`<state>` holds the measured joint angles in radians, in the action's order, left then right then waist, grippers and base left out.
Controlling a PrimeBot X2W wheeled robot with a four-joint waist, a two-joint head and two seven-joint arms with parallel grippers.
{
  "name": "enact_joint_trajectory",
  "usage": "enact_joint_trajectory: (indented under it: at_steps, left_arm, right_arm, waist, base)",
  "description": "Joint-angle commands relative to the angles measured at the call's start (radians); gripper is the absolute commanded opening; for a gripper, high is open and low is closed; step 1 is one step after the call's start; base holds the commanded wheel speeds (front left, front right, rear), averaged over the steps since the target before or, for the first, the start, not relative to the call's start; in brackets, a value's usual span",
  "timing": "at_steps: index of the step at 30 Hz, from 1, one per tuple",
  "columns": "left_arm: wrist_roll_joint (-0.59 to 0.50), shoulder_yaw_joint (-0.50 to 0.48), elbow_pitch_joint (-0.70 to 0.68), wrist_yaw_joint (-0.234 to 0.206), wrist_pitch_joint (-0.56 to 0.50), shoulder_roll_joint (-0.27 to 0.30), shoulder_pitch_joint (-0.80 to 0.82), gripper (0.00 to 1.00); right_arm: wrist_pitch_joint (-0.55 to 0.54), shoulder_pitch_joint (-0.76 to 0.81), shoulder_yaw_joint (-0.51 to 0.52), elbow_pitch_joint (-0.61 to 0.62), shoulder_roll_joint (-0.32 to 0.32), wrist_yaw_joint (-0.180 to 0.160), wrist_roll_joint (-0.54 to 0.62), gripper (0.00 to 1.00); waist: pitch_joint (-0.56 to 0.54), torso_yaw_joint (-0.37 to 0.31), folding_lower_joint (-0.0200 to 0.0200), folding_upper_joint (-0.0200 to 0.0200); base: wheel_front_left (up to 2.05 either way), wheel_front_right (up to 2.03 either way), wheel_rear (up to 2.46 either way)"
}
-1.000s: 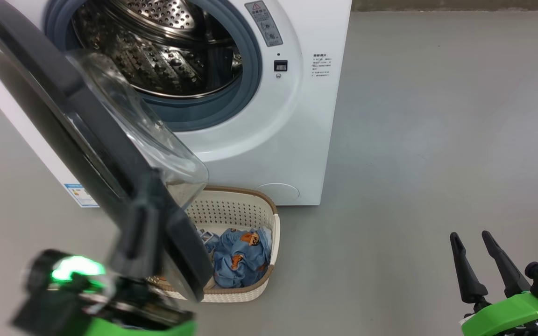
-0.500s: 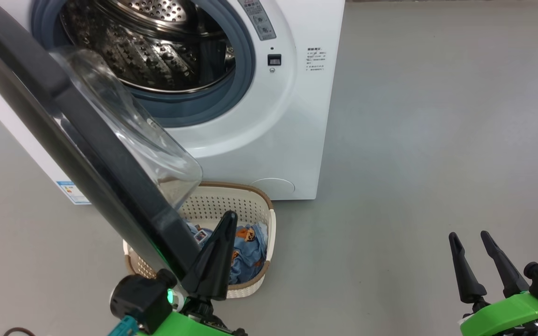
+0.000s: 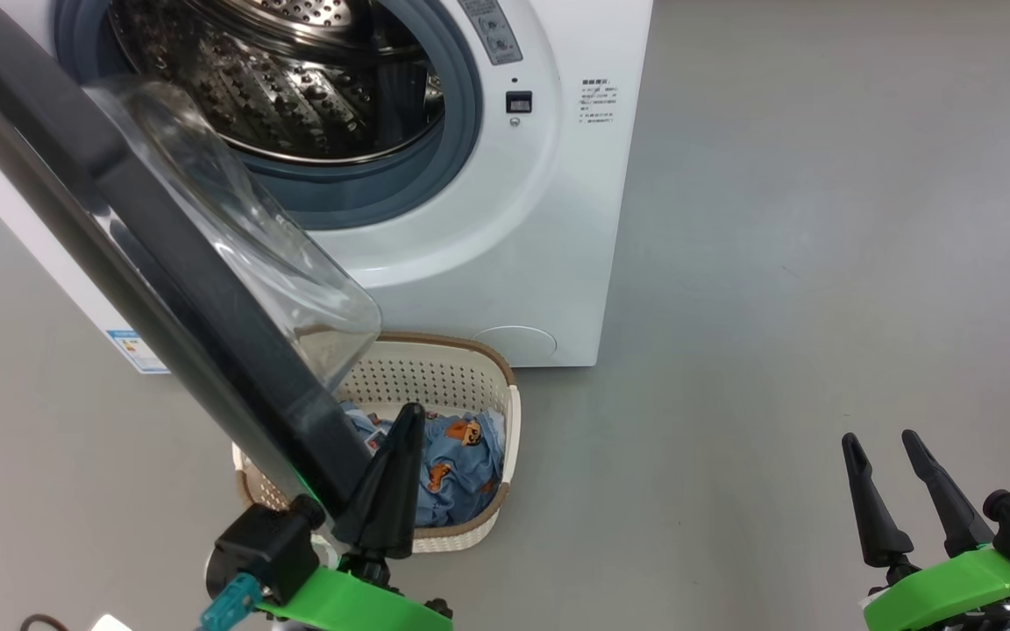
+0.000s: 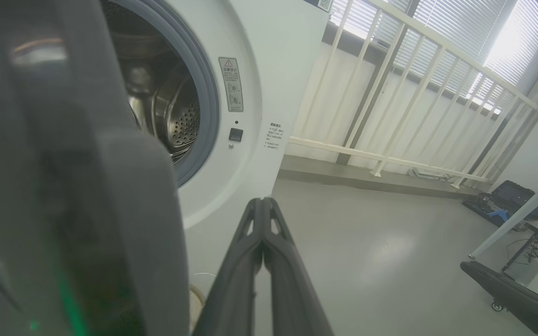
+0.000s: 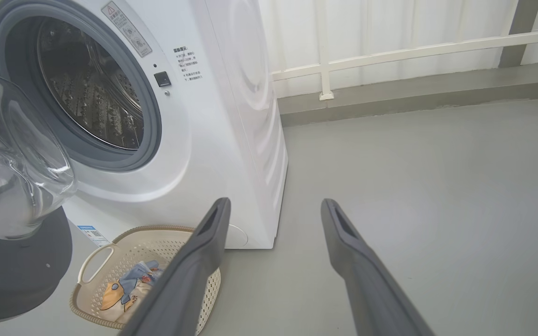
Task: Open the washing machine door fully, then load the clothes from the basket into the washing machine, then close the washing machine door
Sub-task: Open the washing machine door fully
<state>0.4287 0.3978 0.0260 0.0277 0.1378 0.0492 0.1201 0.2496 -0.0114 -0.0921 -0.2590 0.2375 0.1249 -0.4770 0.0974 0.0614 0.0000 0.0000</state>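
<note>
The white washing machine stands with its steel drum exposed. The washing machine door, a black ring with a clear glass bowl, swings out toward me at the left. Below it on the floor is the cream basket holding the blue clothes with orange figures. My left gripper is shut and empty, pointing up beside the door's lower edge, above the basket; I cannot tell if it touches the door. My right gripper stands open and empty at the lower right, far from the machine. The right wrist view shows the basket and its clothes.
Bare grey floor stretches to the right of the machine. A white railing runs behind it along a low kerb. A dark case and stands sit on the floor at the far right of the left wrist view.
My left gripper has come off the door's outer edge and moved right, now pointing up beside the door over the basket. The door stays swung out. The right gripper has not moved.
</note>
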Motion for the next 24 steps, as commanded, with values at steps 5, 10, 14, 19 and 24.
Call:
enact_joint_trajectory:
  at_steps: [5, 10, 14, 19, 24]
  left_arm:
    - [0.012, -0.045, 0.011, -0.01, 0.02, 0.005, 0.038, 0.0]
    - [0.023, -0.055, 0.042, -0.01, 0.03, 0.009, 0.04, 0.0]
    - [0.029, -0.062, 0.059, -0.012, 0.037, 0.013, 0.041, 0.0]
    - [0.036, -0.067, 0.072, -0.015, 0.04, 0.018, 0.039, 0.0]
    - [0.039, -0.067, 0.078, -0.017, 0.041, 0.021, 0.04, 0.0]
  right_arm:
    - [0.012, -0.019, -0.016, 0.025, 0.023, 0.006, 0.014, 1.0]
    - [0.012, -0.018, -0.017, 0.027, 0.026, 0.006, 0.014, 1.0]
    - [0.012, -0.016, -0.018, 0.029, 0.028, 0.006, 0.015, 1.0]
    - [0.012, -0.011, -0.018, 0.032, 0.032, 0.006, 0.014, 1.0]
    - [0.012, -0.008, -0.014, 0.037, 0.037, 0.006, 0.016, 1.0]
  waist:
    - [0.0, 0.009, 0.0, 0.0]
    - [-0.004, 0.02, 0.0, 0.0]
    - [-0.009, 0.03, 0.0, 0.0]
    - [-0.014, 0.046, 0.0, 0.0]
    - [-0.015, 0.074, 0.0, 0.0]
  base:
    - [0.0, 0.0, 0.0]
    - [0.0, 0.0, 0.0]
    - [0.0, 0.0, 0.0]
    - [0.0, 0.0, 0.0]
    - [0.0, 0.0, 0.0]
